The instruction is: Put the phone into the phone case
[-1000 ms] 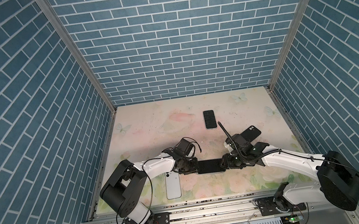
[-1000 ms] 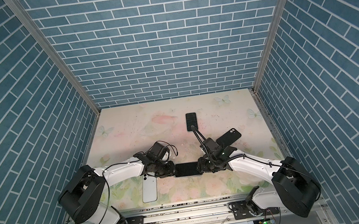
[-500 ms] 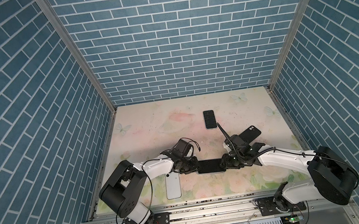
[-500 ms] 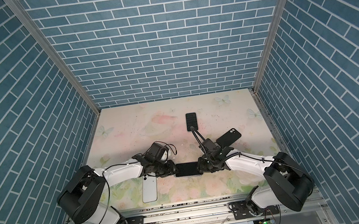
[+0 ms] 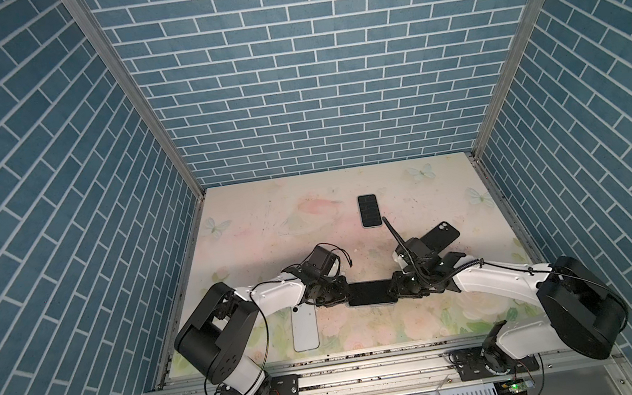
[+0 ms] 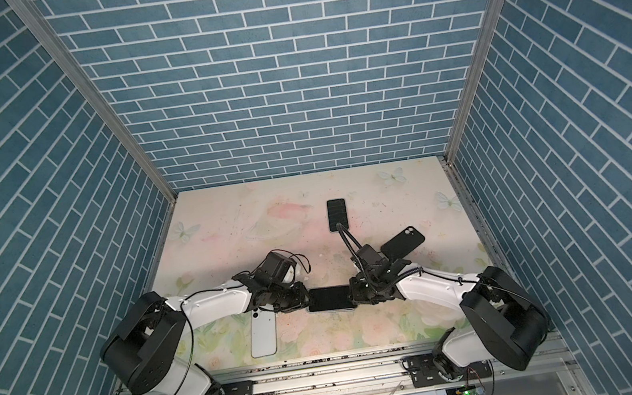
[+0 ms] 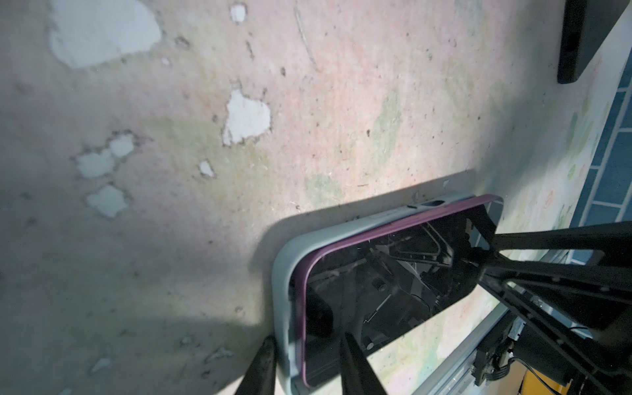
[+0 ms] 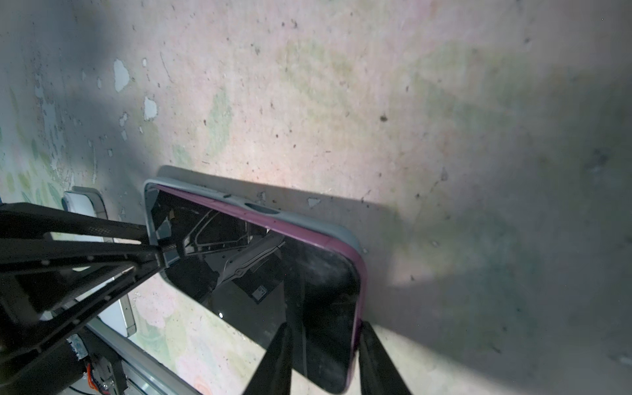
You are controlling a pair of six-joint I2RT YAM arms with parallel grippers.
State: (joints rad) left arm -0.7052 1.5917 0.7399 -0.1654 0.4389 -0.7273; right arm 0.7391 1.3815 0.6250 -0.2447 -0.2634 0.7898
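Note:
A dark-screened phone [image 5: 371, 304] with a purple rim lies sideways at the table's front middle in both top views, resting in a grey phone case [image 7: 284, 273]. The left gripper [image 7: 306, 340] is shut on the left end, one finger outside the case wall and the other on the screen [image 7: 376, 290]. My right gripper [image 8: 326, 326] is shut on the opposite end of the phone [image 8: 273, 273], straddling its purple rim. There the grey case [image 8: 301, 219] shows only along the far long edge. From above, the left gripper [image 5: 346, 297] and right gripper [image 5: 395, 295] face each other.
A second dark phone [image 5: 369, 210] lies face up farther back. A black case [image 5: 439, 235] with a camera hole lies behind the right arm. A white phone or case [image 5: 304, 326] lies under the left arm, by the front rail [image 5: 370, 356].
The right gripper's jaws have narrowed onto the phone's end and the right arm has drawn in slightly. The left gripper has tightened a little. The phone has stayed in place.

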